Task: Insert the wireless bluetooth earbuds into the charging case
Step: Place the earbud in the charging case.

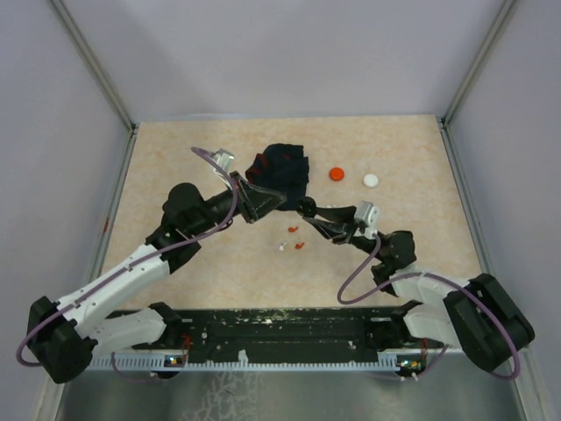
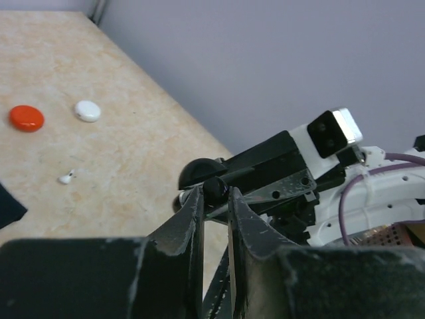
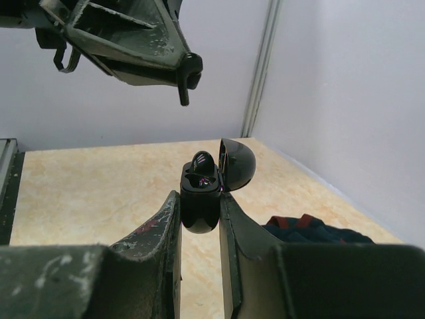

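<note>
Your left claw (image 2: 214,195) is pinched shut on a black earbud (image 2: 214,187) and hangs above the open charging case (image 3: 200,214), not touching it. Your right claw (image 3: 199,199) clamps that case upright, with a second black bud (image 3: 202,161) seated inside. On the counter (image 1: 175,158) beneath lie red earbuds (image 1: 299,246) and a white earbud (image 1: 281,247). The navy cloth (image 1: 280,171) crowds the far side. A red disc (image 1: 337,174) and a white disc (image 1: 371,180) sit off to the right. Open counter runs to the left wall (image 1: 53,132).
</note>
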You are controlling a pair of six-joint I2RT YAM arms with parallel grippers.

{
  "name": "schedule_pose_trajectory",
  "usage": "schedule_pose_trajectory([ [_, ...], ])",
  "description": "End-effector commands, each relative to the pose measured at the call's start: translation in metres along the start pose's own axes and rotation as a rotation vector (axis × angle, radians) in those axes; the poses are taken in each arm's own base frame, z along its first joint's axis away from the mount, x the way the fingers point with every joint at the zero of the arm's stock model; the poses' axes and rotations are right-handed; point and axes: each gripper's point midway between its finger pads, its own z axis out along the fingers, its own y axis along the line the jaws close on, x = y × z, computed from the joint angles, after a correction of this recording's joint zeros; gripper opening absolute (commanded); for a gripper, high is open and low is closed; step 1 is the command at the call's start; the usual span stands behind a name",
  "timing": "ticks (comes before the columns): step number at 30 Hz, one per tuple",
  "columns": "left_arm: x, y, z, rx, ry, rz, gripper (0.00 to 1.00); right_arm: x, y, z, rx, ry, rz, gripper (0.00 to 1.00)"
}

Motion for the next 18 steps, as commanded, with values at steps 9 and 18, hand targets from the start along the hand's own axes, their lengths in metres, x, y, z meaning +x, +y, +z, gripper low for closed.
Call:
schedule_pose_trajectory([
  [9,0.004,-0.055,0.019,0.168,-0.05,-0.039,0.11,-0.034,0.001,0.021,-0.021,-0.121,-0.06,0.0],
  [18,0.011,-0.05,0.027,0.088,-0.086,-0.079,0.11,-0.037,0.003,0.02,-0.018,-0.137,-0.067,0.0],
])
